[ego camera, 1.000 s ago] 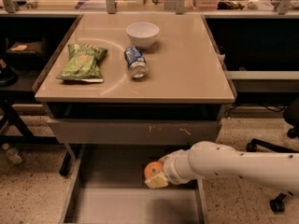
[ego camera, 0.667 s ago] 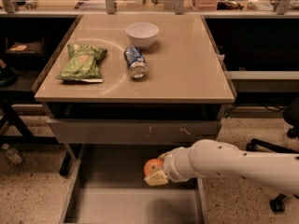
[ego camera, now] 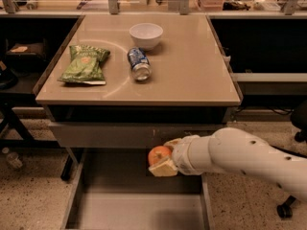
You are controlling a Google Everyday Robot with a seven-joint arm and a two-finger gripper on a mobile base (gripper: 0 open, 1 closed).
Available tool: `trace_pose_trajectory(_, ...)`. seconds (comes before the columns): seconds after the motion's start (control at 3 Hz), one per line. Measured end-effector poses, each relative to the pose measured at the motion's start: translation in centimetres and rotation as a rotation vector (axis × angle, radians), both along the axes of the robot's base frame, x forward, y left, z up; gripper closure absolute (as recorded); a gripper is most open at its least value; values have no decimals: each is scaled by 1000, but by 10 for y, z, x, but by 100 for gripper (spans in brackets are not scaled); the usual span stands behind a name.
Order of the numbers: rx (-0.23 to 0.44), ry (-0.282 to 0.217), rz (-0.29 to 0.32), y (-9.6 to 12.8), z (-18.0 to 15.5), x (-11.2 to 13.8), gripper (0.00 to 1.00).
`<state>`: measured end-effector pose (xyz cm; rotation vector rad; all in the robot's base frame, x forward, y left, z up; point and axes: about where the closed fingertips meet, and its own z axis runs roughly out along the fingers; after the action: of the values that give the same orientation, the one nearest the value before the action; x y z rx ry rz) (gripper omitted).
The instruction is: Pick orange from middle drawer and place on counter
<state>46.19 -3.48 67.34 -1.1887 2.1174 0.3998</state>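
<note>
orange fruit, small, round and slightly shiny, is clamped between the pale jaws of the two-finger gripper, one jaw above it and one below, closed only as far as the fruit allows. the gripper, at the end of a thick white arm reaching in from the right, is over the rear of the wide, shallow grey metal drawer, which is pulled out, just below the scratched grey drawer front. whether the fruit touches the drawer floor cannot be told. on the glossy tan-beige table are a round white bowl, a blue soda can on its side and a flat green crisp bag.
</note>
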Motion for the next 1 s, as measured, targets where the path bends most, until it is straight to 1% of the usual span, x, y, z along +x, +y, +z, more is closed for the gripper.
trace_pose_trajectory(0.33, -5, -73, 13, -6, 50, 4, 100)
trace_pose_trajectory(0.67, -7, -80, 14, -7, 54, 4, 100)
trace_pose_trajectory(1.0, -35, -115, 12, -7, 67, 3, 100)
